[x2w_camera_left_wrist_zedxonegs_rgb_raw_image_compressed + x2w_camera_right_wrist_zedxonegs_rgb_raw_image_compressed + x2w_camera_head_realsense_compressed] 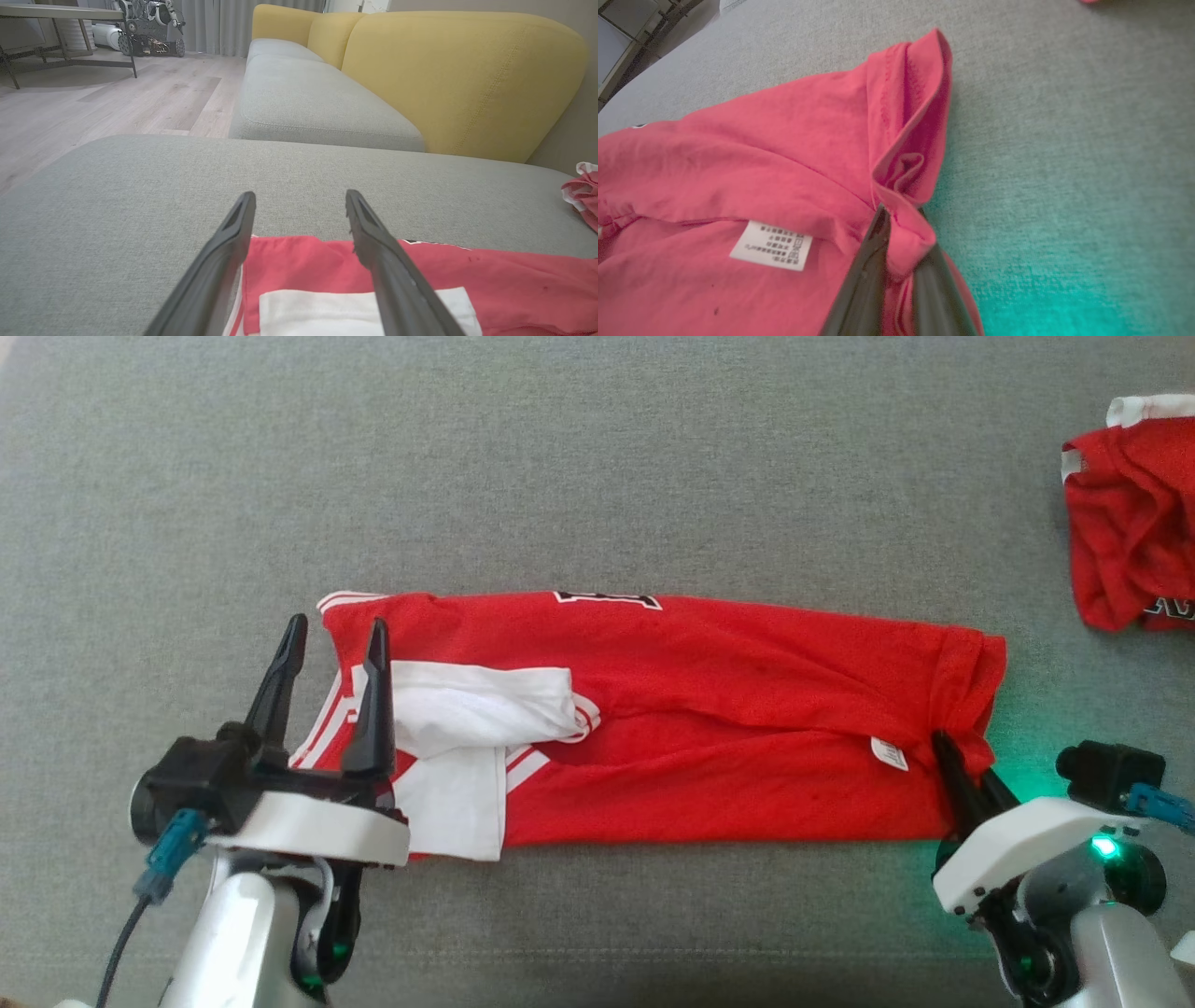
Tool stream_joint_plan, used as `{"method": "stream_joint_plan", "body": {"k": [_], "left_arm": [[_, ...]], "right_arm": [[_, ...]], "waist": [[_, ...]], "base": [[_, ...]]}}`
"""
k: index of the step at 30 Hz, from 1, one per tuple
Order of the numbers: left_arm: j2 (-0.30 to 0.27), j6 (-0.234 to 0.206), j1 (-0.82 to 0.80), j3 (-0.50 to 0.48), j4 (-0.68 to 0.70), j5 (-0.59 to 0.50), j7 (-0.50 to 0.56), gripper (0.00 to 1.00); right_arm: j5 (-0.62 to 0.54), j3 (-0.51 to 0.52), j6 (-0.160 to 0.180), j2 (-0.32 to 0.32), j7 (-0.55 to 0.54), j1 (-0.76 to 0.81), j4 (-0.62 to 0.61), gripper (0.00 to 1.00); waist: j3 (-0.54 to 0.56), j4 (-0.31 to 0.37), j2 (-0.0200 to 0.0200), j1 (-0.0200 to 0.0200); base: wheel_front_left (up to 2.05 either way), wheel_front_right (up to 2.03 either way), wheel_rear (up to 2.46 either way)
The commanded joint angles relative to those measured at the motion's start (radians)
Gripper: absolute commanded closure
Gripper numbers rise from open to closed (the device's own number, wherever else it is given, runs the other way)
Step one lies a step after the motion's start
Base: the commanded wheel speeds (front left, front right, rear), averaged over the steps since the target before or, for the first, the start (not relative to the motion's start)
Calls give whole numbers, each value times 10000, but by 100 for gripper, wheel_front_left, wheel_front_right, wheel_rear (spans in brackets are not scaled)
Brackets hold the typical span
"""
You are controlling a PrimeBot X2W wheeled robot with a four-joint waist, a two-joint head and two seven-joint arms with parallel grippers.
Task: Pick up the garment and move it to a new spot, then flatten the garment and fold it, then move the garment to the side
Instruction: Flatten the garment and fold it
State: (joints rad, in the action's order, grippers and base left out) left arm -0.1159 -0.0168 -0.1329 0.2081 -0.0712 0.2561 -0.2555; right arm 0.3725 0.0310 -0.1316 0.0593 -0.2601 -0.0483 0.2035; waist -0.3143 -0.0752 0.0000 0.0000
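Beside the care label [889,753], right gripper [962,758] is clamped on the garment [728,709]. It lies as a long band on the grey cushion [597,476], running away from the label to the left gripper [337,622], jaws wide, empty.

The garment [728,737] is red, with white stripes at its left end and black-and-white lettering along its far edge. Its sleeve [467,709] is white; its label [889,753] is white with dark print. The second garment [1125,523] is red with white trim. The left gripper [337,623] is black, with a blue connector [173,854]. The right gripper [966,765] is black, with a green lamp [1104,847]. The cushion [597,476] is plain grey weave, tinted green beside that lamp. The sofa back [458,79] is mustard yellow.
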Motion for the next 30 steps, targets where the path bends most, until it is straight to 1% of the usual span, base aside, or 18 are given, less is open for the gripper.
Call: {"method": "stream_joint_plan", "body": {"k": [1,7,12,14,19,22,24,27,30], "left_arm": [[-45,26,-352,-464,265,-83,-63,0],[15,39,-247,-636,318,-149,-63,0],[78,80,-168,-686,314,-187,-63,0],[118,118,-145,-690,286,-200,-63,0],[162,141,-41,-739,255,-224,-63,0],[176,161,3,-755,232,-228,-63,0],[187,174,52,-782,203,-230,-63,0],[205,187,148,-808,161,-225,-63,0],[232,199,244,-798,103,-222,-63,0]], "right_arm": [[-9,-369,9,-90,-339,249,284,100],[-114,292,9,46,-52,129,-634,100],[-156,998,9,384,-192,138,-1225,100],[-179,1480,9,558,-298,211,-1527,100],[-326,2022,9,674,-605,380,-2148,100],[-382,1970,9,654,-806,451,-2500,100],[-388,1692,9,634,-977,475,-2973,100],[-387,983,9,630,-1323,446,-3816,100],[-354,-13,9,619,-1679,251,-4602,100]], "waist": [[6,11,0,0],[113,144,0,0],[247,202,0,0],[344,195,0,0],[529,183,0,0],[623,164,0,0],[744,150,0,0],[949,145,0,0],[1166,126,0,0]], "base": [[0,0,0],[0,0,0],[0,0,0],[0,0,0],[0,0,0],[0,0,0],[0,0,0],[0,0,0],[0,0,0]]}}
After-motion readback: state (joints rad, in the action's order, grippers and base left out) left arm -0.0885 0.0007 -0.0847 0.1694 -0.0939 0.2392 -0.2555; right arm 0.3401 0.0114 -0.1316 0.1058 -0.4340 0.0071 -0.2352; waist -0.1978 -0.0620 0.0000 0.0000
